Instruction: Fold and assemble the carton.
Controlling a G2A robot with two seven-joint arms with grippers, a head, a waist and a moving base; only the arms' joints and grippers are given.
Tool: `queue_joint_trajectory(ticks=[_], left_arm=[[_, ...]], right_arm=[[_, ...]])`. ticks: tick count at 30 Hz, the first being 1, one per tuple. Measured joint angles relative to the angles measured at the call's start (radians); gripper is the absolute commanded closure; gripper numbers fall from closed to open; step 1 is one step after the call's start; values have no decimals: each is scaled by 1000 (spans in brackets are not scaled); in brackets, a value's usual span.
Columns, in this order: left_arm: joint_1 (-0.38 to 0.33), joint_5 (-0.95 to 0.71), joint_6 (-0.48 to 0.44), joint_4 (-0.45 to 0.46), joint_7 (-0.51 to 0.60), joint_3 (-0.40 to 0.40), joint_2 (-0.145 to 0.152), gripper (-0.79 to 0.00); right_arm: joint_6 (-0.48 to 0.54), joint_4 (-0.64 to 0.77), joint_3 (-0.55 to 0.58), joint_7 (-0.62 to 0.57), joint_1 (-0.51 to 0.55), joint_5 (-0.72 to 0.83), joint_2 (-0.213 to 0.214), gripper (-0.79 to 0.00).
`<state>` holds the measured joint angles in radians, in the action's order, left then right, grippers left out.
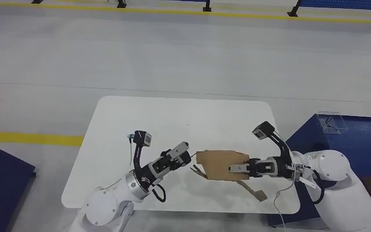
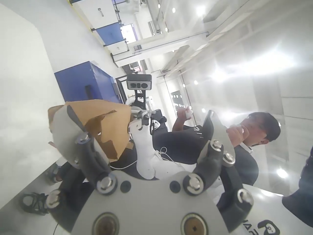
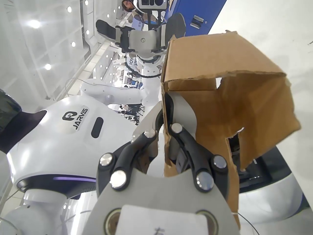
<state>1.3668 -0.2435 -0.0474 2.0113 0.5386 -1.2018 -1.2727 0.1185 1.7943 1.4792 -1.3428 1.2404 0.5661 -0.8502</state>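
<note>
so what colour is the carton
The carton is plain brown cardboard, best seen in the right wrist view.

A white worktop (image 1: pixel 174 119) stands before me on grey floor (image 1: pixel 174 52) crossed by a yellow line (image 1: pixel 35 138); a blue cabinet (image 1: pixel 342 142) flanks my right.

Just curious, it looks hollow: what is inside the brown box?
One finger of the right gripper, pinching a wall of the box; otherwise bare cardboard. Flaps cover the deeper part.

Plain brown carton (image 1: pixel 223 165), plain white table (image 1: pixel 174 119), deep blue cabinet (image 1: pixel 353 137)
</note>
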Motion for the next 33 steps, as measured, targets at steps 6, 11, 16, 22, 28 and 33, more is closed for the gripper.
queue_joint_trajectory(ticks=[6,11,16,22,28,33], left_arm=[[-13,-19,36,-1,33,10,2,-785],[-5,-32,25,14,45,13,4,-785],[7,-30,19,31,54,14,7,-785],[18,-20,12,50,53,17,9,-785],[26,13,7,63,30,29,11,-785],[22,21,14,62,32,54,10,-785]], right_arm=[[-1,-3,-1,4,-1,2,1,0],[-9,4,-21,5,-4,-14,0,0],[-14,9,-44,-2,-9,-38,-1,0],[-22,6,-68,-4,-13,-65,-1,0],[-24,-3,-76,1,-19,-72,-1,0],[-25,-4,-78,-5,-19,-66,0,0]])
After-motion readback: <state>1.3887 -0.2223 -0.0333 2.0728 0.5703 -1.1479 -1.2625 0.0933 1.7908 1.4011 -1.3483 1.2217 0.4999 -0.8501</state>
